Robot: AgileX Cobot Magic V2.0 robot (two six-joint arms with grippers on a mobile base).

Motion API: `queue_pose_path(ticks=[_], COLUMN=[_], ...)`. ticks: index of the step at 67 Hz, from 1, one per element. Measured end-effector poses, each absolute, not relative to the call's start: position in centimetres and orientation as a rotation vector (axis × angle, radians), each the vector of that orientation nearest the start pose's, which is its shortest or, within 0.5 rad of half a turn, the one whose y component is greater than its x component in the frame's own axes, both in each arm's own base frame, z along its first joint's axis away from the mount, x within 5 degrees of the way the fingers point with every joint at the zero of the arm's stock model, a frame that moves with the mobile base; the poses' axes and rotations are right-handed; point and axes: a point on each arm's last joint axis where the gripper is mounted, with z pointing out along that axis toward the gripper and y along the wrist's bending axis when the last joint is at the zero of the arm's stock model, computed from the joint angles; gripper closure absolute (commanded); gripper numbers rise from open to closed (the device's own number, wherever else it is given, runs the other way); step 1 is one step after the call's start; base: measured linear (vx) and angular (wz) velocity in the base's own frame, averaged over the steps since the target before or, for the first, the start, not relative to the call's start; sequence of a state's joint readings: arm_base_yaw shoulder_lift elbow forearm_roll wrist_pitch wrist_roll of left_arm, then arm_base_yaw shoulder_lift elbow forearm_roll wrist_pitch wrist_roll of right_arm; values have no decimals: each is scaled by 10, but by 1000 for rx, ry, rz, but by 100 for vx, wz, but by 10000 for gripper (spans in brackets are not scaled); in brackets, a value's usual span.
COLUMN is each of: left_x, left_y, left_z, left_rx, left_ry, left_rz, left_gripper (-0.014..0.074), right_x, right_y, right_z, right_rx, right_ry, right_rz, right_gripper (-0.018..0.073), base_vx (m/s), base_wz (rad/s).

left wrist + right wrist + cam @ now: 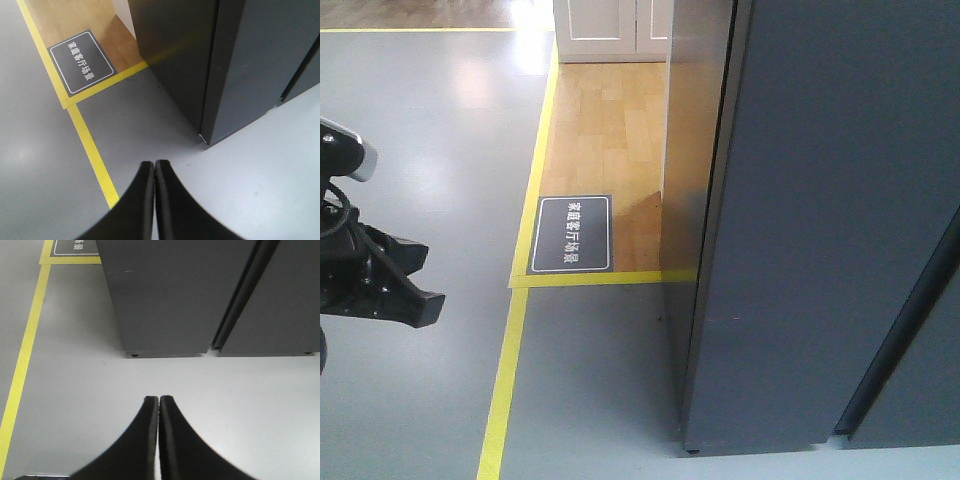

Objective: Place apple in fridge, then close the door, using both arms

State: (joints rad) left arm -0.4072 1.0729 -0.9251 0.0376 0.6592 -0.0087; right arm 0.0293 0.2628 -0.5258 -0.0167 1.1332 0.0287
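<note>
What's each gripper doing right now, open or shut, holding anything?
Left gripper: shut, fingers pressed together, holding nothing.
Right gripper: shut, fingers pressed together, holding nothing.

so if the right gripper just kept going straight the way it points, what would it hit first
Probably the grey floor: the right gripper, fingers shut and empty, points down at bare floor short of the dark grey fridge. Depth is unclear, so a flatter path could reach the fridge's base.
</note>
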Motion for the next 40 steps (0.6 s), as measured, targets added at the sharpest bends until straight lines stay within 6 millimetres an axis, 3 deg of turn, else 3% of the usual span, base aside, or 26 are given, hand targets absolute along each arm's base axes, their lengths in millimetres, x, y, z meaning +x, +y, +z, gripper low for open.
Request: queue_pose_path(ticks=[23,31,40], left_x=[198,185,162], left_y=[-80,-63,-38], left_z=[341,347,341], left_rx=[458,364,189], left_ry=[2229,2192,2157], left_rz=[-171,-171,-194], left_gripper=[603,603,603], right_x=[30,30,30], right_y=[0,0,0], right_z=[276,276,276], right_rx=[-2,-2,-2], right_ry=[2356,2356,2357], right_rz=[8,8,8], right_gripper=[562,562,562], base_vx=[0,0,0], base_wz=[0,0,0])
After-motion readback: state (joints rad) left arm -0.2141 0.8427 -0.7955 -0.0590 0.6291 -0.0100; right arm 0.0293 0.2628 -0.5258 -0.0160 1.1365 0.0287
